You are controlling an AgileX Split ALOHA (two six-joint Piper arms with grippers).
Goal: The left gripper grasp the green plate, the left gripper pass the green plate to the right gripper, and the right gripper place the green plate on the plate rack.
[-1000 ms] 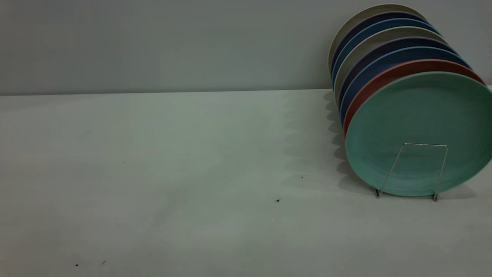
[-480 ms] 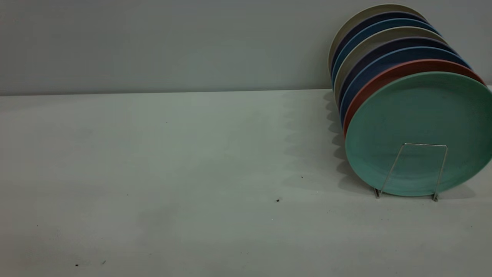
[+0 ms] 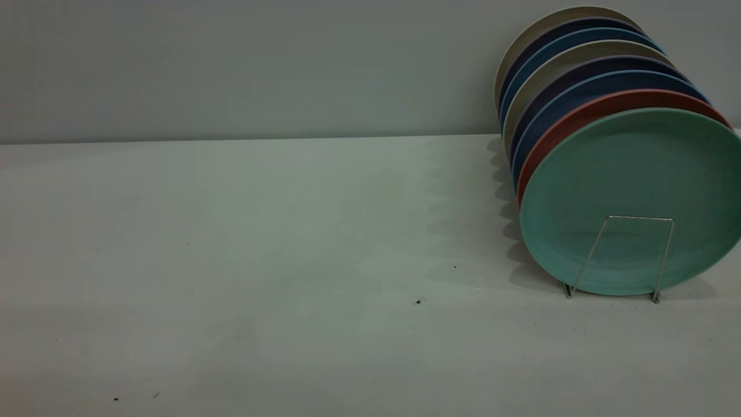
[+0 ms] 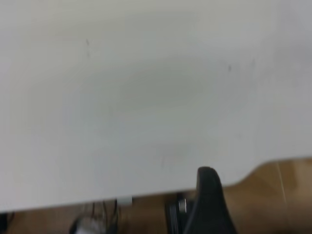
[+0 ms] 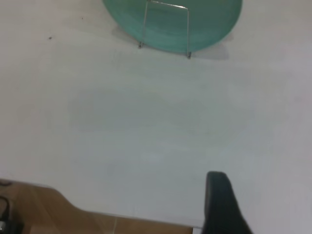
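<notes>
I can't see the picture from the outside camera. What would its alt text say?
A green plate stands on edge at the front of a row of plates in a wire plate rack, at the right end of a pale table. Behind it come a salmon-pink plate, then blue and beige ones. No robot arm shows.

Dim and flat in the exterior view, with a cool greenish wash over the table (image 3: pixel 260 260) and wall. Soft scalloped shadows thrown onto the table left of the green plate (image 3: pixel 631 202) and the row behind it, so lit from the right side. Faint shadow under the plate rack (image 3: pixel 622 258) as well. No glare anywhere. Brighter, nearly washed out in both wrist views. Heavily blurred in the left wrist view, with the one visible finger of the left gripper (image 4: pixel 207 204) soft-edged. Somewhat sharper in the right wrist view: plate and rack wires crisp well beyond the right gripper (image 5: pixel 222 204), its near finger out of focus.
</notes>
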